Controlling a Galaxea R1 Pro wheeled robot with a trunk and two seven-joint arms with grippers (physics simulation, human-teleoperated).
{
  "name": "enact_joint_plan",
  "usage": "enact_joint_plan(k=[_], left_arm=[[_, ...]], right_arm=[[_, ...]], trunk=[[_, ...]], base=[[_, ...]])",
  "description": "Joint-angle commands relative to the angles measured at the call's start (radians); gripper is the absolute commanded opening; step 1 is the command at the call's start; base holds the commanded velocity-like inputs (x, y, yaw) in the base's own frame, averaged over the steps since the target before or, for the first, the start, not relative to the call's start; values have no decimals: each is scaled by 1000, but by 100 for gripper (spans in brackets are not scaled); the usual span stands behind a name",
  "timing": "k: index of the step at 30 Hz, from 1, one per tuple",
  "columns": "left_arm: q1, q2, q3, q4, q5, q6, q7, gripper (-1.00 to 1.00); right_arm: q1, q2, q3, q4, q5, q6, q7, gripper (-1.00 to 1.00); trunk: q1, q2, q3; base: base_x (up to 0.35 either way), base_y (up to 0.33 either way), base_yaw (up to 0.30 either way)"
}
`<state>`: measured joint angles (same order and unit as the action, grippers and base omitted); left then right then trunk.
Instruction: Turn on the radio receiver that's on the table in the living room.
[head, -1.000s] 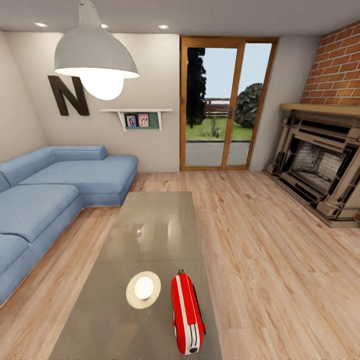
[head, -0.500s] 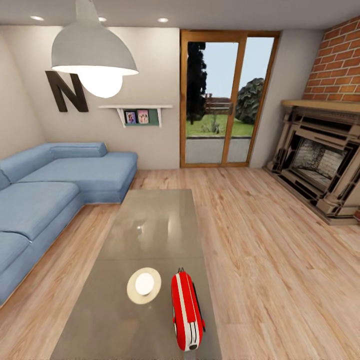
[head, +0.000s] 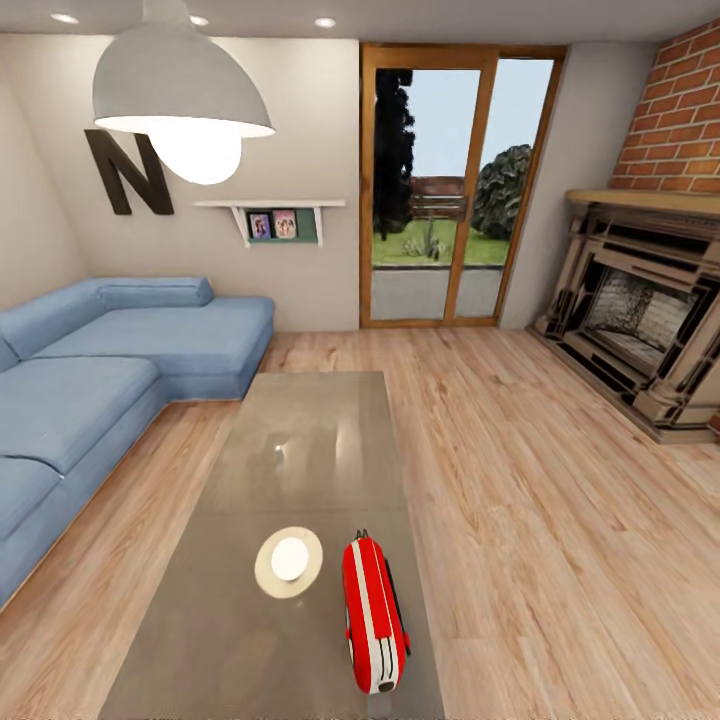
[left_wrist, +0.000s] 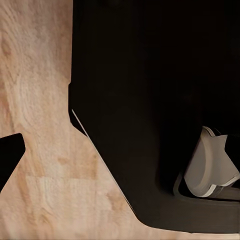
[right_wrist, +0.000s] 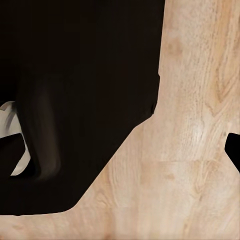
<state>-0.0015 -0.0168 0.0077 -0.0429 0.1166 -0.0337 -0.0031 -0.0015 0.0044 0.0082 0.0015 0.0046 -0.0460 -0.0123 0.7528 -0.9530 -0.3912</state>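
reaching the small red rounded-corner radio receiver with its white trim band (head: 374, 620) is the step in hand, judging by how it stands on the near end of the long glossy grey-brown counter (head: 300, 440), close to the right edge. it stands on edge with its narrow top toward the head camera, so the dial face is turned sideways; the base probably needs to draw closer and one arm come in from the side where the switch sits, pressing lightly so the slim case does not tip or skate on the slick top. just beside it shows the round cream reflection of the hanging lamp. a blue fabric sectional sofa (head: 90, 390) flanks the counter's left, a brick fireplace (head: 650, 330) stands to the right, over light wood plank floor (head: 520, 480). i cannot tell whether either pincer is released or clenched; the wrist views show dark robot body over planks.
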Motion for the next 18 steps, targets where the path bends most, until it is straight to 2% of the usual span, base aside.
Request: enact_joint_plan(k=[1,18], left_arm=[[0,0,0,0,0,0,0,100],[0,1,0,0,0,0,0,100]], right_arm=[[0,0,0,0,0,0,0,100],[0,-1,1,0,0,0,0,100]], trunk=[[0,0,-2],[0,0,-29]], base=[[0,0,0],[0,0,0]])
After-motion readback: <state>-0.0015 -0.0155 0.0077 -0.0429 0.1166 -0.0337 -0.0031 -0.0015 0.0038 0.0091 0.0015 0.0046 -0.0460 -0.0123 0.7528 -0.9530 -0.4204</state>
